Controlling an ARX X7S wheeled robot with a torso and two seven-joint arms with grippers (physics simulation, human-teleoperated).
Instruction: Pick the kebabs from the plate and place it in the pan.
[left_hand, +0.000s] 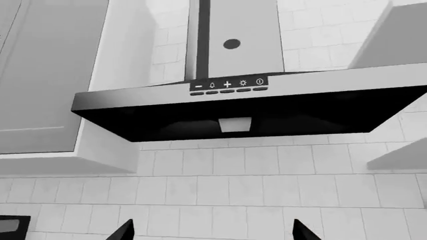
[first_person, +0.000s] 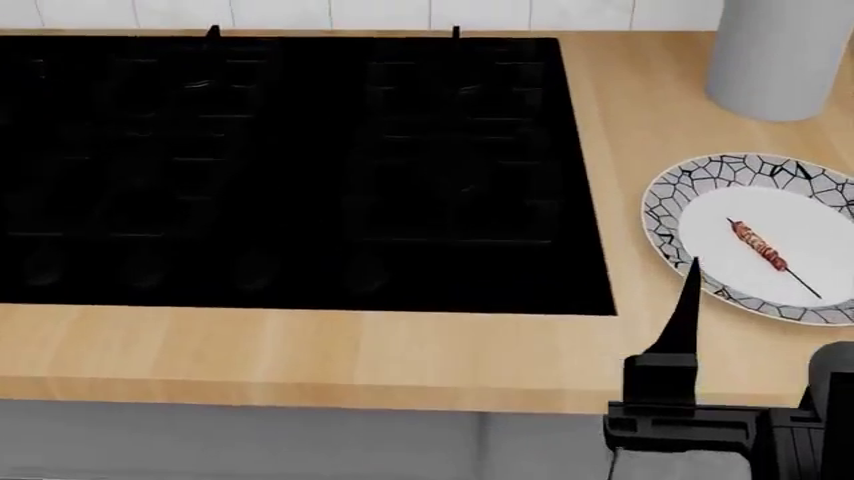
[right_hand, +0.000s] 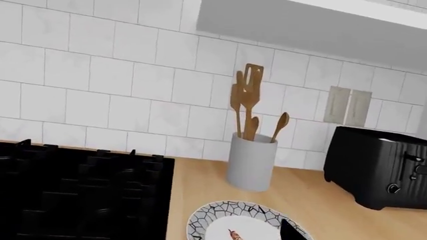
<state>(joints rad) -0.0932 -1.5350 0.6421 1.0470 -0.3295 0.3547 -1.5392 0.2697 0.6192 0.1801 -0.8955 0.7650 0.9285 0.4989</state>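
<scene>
While the kebabs (first_person: 758, 243) lie on the plate (first_person: 678, 196) at the head view's right edge, my right gripper (first_person: 690, 300) hovers low beside it.
Only one fingertip shows, so I cannot tell the right claw's state; the left sits mostly out of frame.

My head camera looks steeply down on the bench (first_person: 334, 360), close over the black cooktop (first_person: 294, 170), the plate (first_person: 674, 205) beside it. My right wrist camera sits low, facing the tiled wall past that same plate (right_hand: 207, 215), cooktop (right_hand: 80, 190) and utensil holder (right_hand: 251, 162). My left wrist camera tilts up at the range hood (left_hand: 240, 107).
</scene>
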